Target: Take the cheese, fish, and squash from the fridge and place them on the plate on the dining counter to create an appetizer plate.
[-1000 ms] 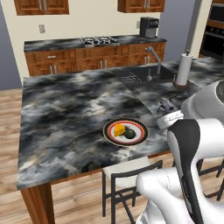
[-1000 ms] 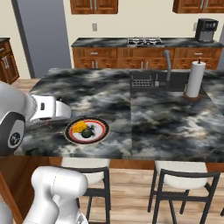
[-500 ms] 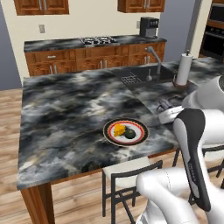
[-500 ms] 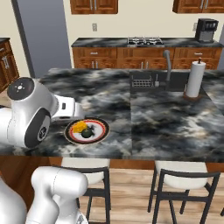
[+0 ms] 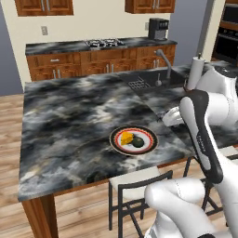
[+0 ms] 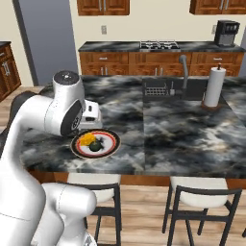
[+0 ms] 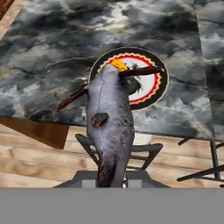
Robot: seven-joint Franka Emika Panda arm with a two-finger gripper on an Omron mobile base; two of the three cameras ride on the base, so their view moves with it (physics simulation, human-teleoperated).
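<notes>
A white robot arm reaches over a large island counter (image 5: 69, 121) with a black-and-grey marbled stone top, a sink at its far right. Near the counter's near edge sits a round plate (image 5: 148, 145) with a white centre, red ring and dark rim. On it lie a yellow-orange wedge of cheese (image 5: 126, 138) and, just beside it to the right, a dark green squash (image 5: 137, 142). The camera on the hand looks down along a slim grey fish (image 7: 110, 118), held in the air above the counter's near edge with the plate (image 7: 151, 94) beyond it. The gripper (image 7: 111, 177) is clamped on the fish near its tail end, so the body sticks out away from the hand toward the plate. The fish looks light and fairly stiff but smooth, so it may slip or swing in a tail-end hold; a grip around the thicker middle would likely be steadier. Stools (image 6: 202, 202) stand on the wooden floor below the counter.
</notes>
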